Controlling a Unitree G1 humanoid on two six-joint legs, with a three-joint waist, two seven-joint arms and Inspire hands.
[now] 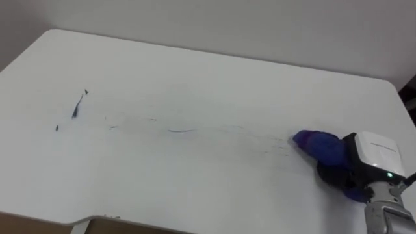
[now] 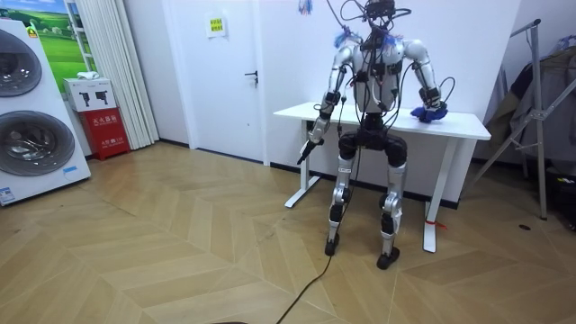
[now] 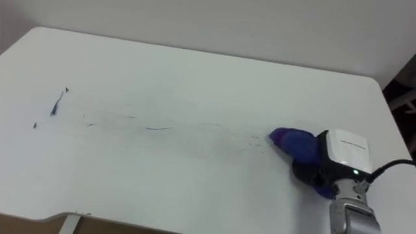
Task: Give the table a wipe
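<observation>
1. Table point(image 1: 195, 65): white top with rounded corners, standing on white legs against the wall. The robot stands close at its near edge, upright, facing it.
2. Cloth point(image 1: 317, 144): purple, bunched, lying on the table top at the robot's right, near the right-hand end. Its leading edge points toward the middle of the table.
3. Right hand point(image 1: 338, 174): lies on the table top with the cloth wrapped over its front part, and more purple shows beneath it. How it grips the cloth cannot be told, as the cloth covers that part of the hand.
4. Left hand point(image 2: 310, 148): hangs at the robot's side, below the level of the table top and just beside the table's end at the room view's left. It touches nothing. It is spread open.
5. Dark marks point(image 1: 78, 107): a short slanted stroke with a small dot near it, on the left part of the table, well apart from the cloth.
6. Faint streaks point(image 1: 182, 130): thin lines running across the middle of the table, reaching almost to the cloth.
7. Washing machines point(image 2: 27, 117): stacked at the room view's left edge.
8. Red box point(image 2: 106, 130): on the floor beside the machines.
9. Door point(image 2: 225, 72): white, shut, to the left of the table in the room view.
</observation>
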